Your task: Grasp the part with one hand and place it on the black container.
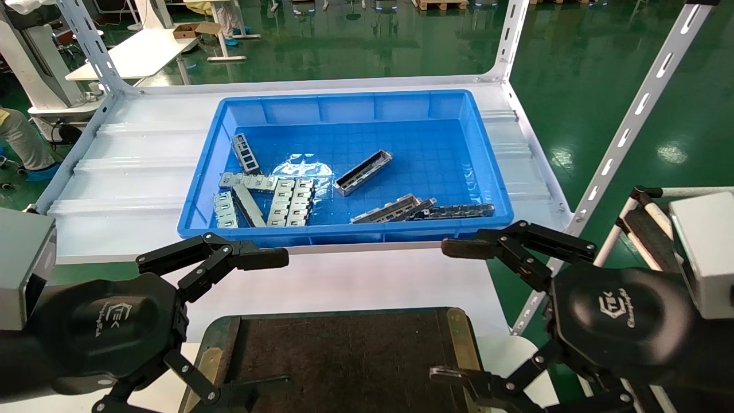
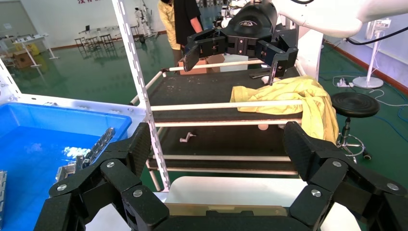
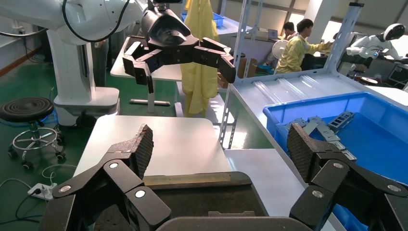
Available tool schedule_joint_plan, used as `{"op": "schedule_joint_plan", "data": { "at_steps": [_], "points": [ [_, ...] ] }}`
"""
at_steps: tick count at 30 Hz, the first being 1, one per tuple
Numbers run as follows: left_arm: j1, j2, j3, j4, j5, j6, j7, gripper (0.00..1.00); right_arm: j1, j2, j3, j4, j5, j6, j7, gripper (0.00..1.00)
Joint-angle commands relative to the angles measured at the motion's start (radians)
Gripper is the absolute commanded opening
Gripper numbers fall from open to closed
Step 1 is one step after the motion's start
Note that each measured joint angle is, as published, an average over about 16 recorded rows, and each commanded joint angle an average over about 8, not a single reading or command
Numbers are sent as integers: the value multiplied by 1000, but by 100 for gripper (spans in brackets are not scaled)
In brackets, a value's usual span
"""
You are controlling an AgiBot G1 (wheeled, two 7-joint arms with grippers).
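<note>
Nearest, the black container lies flat between the two grippers, its dark bed bare and brass-coloured strips along its edges. The left gripper hovers over its left end with fingers spread wide, gripping nothing. The right gripper hangs over its right end, likewise splayed and empty.

Beyond them, on the white shelf, sits the blue bin. The part lies alone near the bin's middle, well apart from both grippers and farther away than either. It is a narrow grey metal channel, set at a slant with its dark hollow side up and small cutouts along its wall.

Flat slotted plates cluster in the bin's near-left area, and dark strips lie along its near-right wall.
</note>
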Motion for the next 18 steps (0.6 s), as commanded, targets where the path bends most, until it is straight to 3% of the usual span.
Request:
{"op": "schedule_joint_plan", "data": {
  "at_steps": [1,18],
  "points": [
    [0,0,0,0,0,0,0,100,0,0,0,0,0,0,0,100],
    [-65,54,31,34,65,-28,5,100,0,0,0,0,0,0,0,100]
  ]
}}
